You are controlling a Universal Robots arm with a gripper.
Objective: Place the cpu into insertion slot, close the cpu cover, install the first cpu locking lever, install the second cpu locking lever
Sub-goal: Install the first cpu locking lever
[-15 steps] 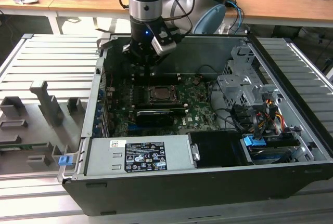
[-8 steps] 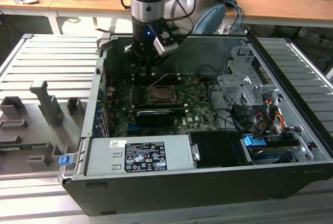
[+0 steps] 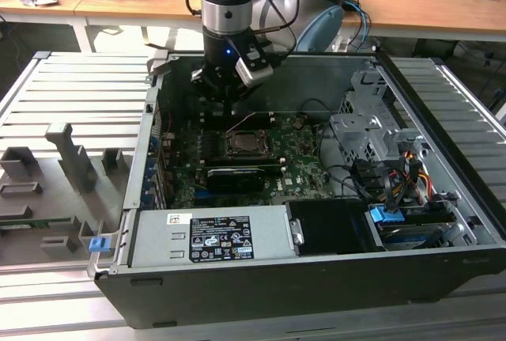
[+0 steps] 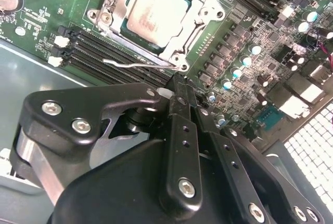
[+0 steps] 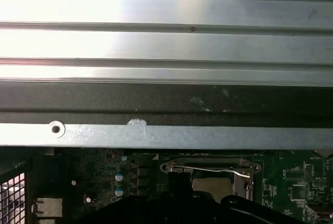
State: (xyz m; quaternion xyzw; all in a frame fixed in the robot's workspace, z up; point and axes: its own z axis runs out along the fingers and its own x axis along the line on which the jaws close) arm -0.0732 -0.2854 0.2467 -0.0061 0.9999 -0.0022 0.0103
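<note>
In the second wrist view the pale silvery cpu (image 4: 155, 15) lies in the insertion slot (image 4: 179, 57), and the silver cpu cover (image 4: 204, 12) lies flat around it. A thin wire locking lever (image 4: 136, 64) runs along the slot's edge on the memory-slot side, slightly raised. My gripper (image 4: 180, 81) is shut with nothing between its fingers, its tips just off the slot's corner by the lever's end. In the exterior view the gripper (image 3: 224, 105) hangs over the board just behind the insertion slot (image 3: 245, 145). The first wrist view shows the cpu (image 5: 210, 187) under a lever (image 5: 208, 170).
The board sits inside an open computer case (image 3: 332, 255). A power supply (image 3: 213, 238) is at the front, with a drive cage and cables (image 3: 379, 151) on the exterior view's right. Black memory slots (image 4: 88, 47) border the socket. A long black card (image 3: 231, 176) lies before it. A ribbed metal table (image 5: 166, 42) surrounds the case.
</note>
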